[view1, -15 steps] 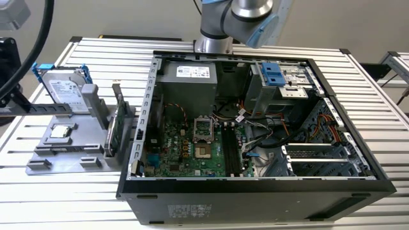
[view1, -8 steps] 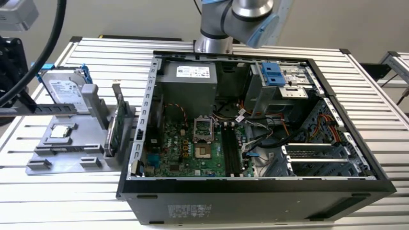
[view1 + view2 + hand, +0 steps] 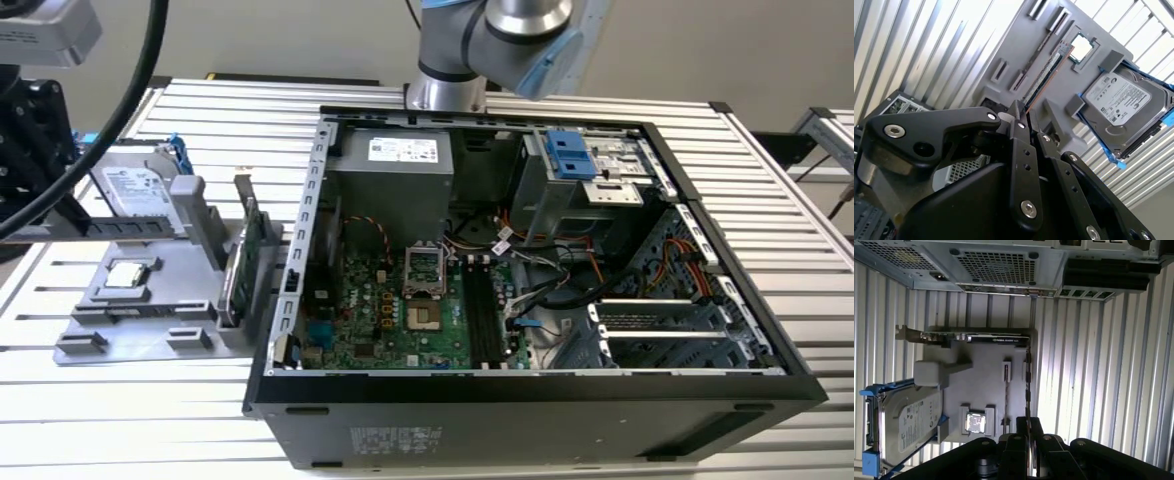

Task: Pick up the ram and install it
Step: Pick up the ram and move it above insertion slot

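The ram (image 3: 1027, 385) is a thin dark strip held in my gripper, above the grey holder (image 3: 979, 385). In the second wrist view the ram (image 3: 1046, 75) shows a green-brown edge. My gripper (image 3: 1028, 421) hangs well above the holder. Its black fingers (image 3: 1024, 150) lie close together with the ram between them. In the exterior view the arm's black wrist end (image 3: 30, 120) is at the left edge, above the holder (image 3: 147, 310).
An open computer case (image 3: 534, 390) stands on the slatted table (image 3: 134, 420), with dark memory slots (image 3: 483, 310) on its board. The holder carries a silver hard drive (image 3: 134, 190), a green card with a bracket (image 3: 247, 260) and a square chip (image 3: 127, 275).
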Robot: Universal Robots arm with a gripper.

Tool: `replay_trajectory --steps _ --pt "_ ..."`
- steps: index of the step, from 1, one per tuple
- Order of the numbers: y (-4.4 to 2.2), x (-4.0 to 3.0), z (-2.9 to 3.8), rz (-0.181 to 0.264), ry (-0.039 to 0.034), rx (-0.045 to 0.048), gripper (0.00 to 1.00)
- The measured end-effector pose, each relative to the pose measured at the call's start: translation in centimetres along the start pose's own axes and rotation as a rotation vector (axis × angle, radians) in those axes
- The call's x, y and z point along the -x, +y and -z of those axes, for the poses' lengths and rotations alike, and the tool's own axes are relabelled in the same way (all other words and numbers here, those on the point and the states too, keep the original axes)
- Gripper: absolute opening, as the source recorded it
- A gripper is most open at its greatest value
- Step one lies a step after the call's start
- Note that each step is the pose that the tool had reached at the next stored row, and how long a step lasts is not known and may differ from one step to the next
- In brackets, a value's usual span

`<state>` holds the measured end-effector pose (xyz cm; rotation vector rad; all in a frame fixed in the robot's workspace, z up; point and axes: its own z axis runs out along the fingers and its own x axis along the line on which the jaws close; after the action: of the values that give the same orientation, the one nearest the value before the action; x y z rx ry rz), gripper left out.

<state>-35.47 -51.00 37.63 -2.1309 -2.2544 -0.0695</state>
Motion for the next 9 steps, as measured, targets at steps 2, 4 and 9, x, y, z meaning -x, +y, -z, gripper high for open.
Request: replay_trajectory --steps 2,4,9 --pt "0.26 0.01 0.00 0.000 0.0000 -0.0002 0.00" --pt "0.52 0.03 0.00 0.000 0.0000 -0.0003 0.00" --pt "1.19 0.07 0.00 0.000 0.0000 -0.0005 0.00"
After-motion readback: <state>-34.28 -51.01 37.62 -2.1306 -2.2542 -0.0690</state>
